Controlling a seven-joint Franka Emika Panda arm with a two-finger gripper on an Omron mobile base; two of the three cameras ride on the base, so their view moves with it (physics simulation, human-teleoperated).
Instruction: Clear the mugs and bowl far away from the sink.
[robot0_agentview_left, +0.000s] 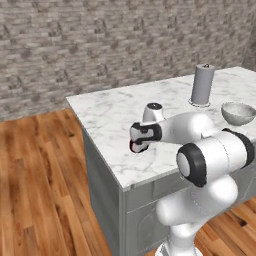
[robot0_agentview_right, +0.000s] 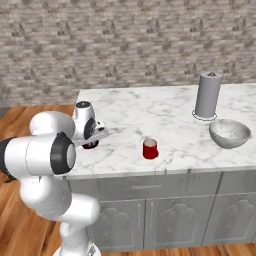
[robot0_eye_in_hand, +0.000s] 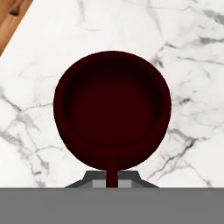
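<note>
Grey canister (robot0_agentview_right: 208, 95) beside bowl (robot0_agentview_right: 229, 133)

Counter: white marble countertop with grey veins (robot0_agentview_right: 165, 107), smooth with a soft sheen.
Dark mug: round dark maroon mug (robot0_eye_in_hand: 112, 116), matt inside, plain and smooth like glazed ceramic.
Red mug: small bright red mug (robot0_agentview_right: 150, 149), smooth, evenly coloured, at 3 o'clock from the dark one in the right base view.
Bowl: wide silvery-grey bowl (robot0_agentview_right: 229, 133), metal look, mottled shiny inside.
Canister: tall grey cylinder canister (robot0_agentview_right: 208, 94), satin smooth, brushed-metal look.
Cabinets: grey panelled cabinet fronts (robot0_agentview_right: 170, 220), matt painted finish.
Floor: reddish-brown wooden plank floor (robot0_agentview_left: 40, 185), glossy grain.
Wall: grey-brown brick wall (robot0_agentview_left: 100, 45), rough and matt.
</note>
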